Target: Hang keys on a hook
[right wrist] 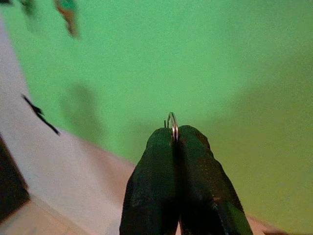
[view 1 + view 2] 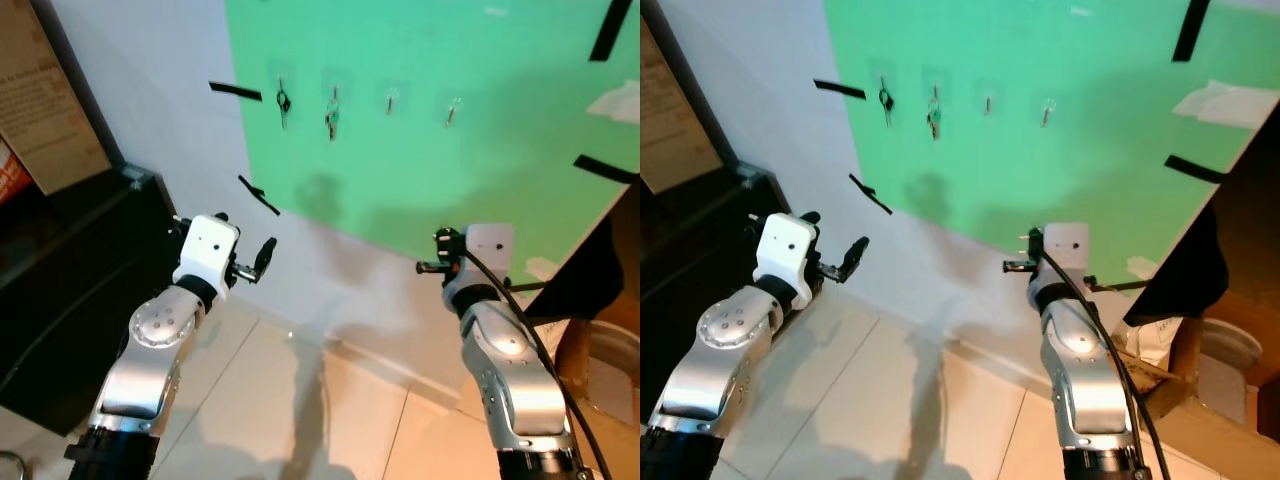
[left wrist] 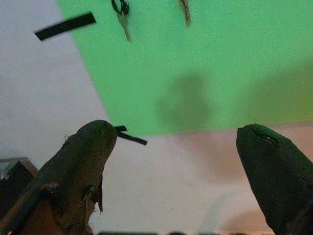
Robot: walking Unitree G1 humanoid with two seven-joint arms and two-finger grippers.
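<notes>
The right hand (image 1: 173,142) is pinching a thin metal key ring (image 1: 171,120) between its 2 closed fingers, the ring's arc poking just past the tips; whatever hangs from it is hidden behind them. The left hand (image 3: 176,161) is idling with its fingers wide apart, holding nothing. Both arms are reaching out over the tiled floor (image 2: 300,420), well short of the wall.

Farther off, the green board (image 2: 430,120) is carrying a row of 4 hooks: the 2 on the left, the first hook (image 2: 283,100) and the second hook (image 2: 332,110), are already bearing keys, while the third hook (image 2: 391,98) and the fourth hook (image 2: 453,110) look bare. So the grasp is done, judging by this; the approach and the hanging are left.

The right wrist view is revealing the ring, which the head views are too coarse to show; the head views are giving the hook row and the gap to it.
</notes>
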